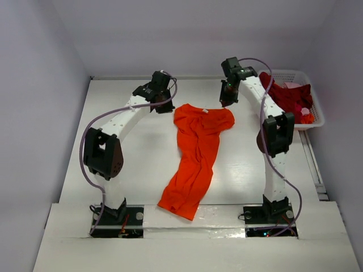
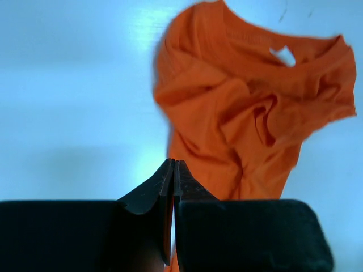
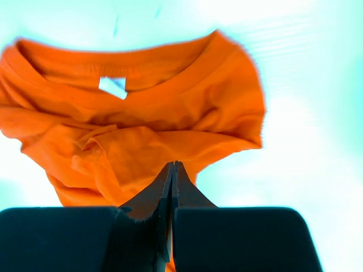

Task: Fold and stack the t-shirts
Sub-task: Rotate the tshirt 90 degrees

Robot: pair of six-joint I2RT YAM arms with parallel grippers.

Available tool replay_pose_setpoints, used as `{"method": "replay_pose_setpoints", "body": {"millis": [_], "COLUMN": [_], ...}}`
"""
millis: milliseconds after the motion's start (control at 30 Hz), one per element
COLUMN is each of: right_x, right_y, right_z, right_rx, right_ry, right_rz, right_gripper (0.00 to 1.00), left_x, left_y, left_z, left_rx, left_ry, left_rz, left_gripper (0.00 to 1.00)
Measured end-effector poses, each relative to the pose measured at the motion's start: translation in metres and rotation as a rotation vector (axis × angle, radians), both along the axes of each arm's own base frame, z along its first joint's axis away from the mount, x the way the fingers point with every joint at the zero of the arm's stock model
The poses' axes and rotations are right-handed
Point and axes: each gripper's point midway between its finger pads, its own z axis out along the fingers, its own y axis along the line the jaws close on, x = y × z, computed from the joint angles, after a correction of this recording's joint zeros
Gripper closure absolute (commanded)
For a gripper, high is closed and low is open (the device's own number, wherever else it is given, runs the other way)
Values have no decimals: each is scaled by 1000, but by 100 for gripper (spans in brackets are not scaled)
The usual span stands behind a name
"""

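Top view first. Counting things up: one bright orange cloth t-shirt [image 1: 195,158], one white plastic lattice basket [image 1: 317,102] and two grippers. The orange one lies bunched up in the middle of the white table [image 1: 130,164], running diagonally from its collar at upper centre down to the lower left. Its bottom hem sits right at the table's near edge, between the two arm bases. There's plenty of bare table on both sides of it, and more on the left.

The basket sits in the upper right corner against the table's right edge. It holds a dark red cloth shirt [image 1: 283,96] with a bit of pale pink cloth [image 1: 293,85] peeking out behind. I can't tell how many shirts are piled in there.

The left gripper [image 1: 164,105] is just beside the collar's left end, and the right gripper [image 1: 226,102] is just off its right end.

Left wrist view: the jaws are pressed together with nothing between them, tips [image 2: 173,164] at lower centre. The orange shirt fills the upper right, with one small white neck label [image 2: 283,55] showing inside the collar. The left half of the frame is bare table.

Right wrist view: same deal, the jaws are closed and empty, tips [image 3: 172,165] at lower centre. The collar and label stretch across the upper left, and the shirt's right edge stops short of the frame's right side, with open table there.
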Motion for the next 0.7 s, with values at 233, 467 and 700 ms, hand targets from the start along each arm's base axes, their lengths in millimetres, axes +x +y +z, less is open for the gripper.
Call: {"method": "replay_pose_setpoints", "body": {"millis": [233, 467, 700], "right_x": [-6, -14, -5], "right_y": [-19, -13, -8], "right_z": [12, -25, -14], "right_rx": [-10, -8, 13], "right_ry": [-36, 55, 18], "right_rz": [-28, -8, -3], "right_gripper": [100, 100, 100], "left_x": [39, 36, 51], "left_y": [-12, -33, -49], "left_z": [-49, -83, -70], "left_rx": [-59, -132, -196], "left_ry": [18, 64, 10], "left_rz": [-9, -78, -107], "left_gripper": [100, 100, 100]}}
